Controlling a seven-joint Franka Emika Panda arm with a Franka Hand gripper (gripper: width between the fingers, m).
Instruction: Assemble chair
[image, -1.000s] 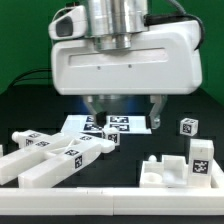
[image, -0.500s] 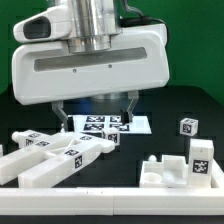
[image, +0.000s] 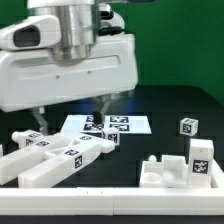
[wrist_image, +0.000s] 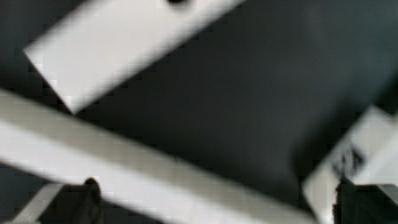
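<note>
The chair is in loose white tagged parts on the black table. Long bars (image: 55, 157) lie side by side at the exterior view's left. A notched panel block (image: 163, 170) and a taller tagged block (image: 201, 156) stand at the right, with a small tagged peg (image: 186, 126) behind them. My gripper (image: 72, 112) hangs open and empty above the bars' far ends, touching nothing. The wrist view is blurred: dark fingertips (wrist_image: 80, 203) flank a white bar (wrist_image: 160, 160) running slantwise below.
The marker board (image: 112, 125) lies flat behind the bars, under the hand's right side. A white rail (image: 110, 206) runs along the table's front edge. A green wall stands at the back.
The hand has swung steadily toward the exterior view's left and sunk a little, from above the marker board to above the bars. The jaws stay open. No part has moved.
</note>
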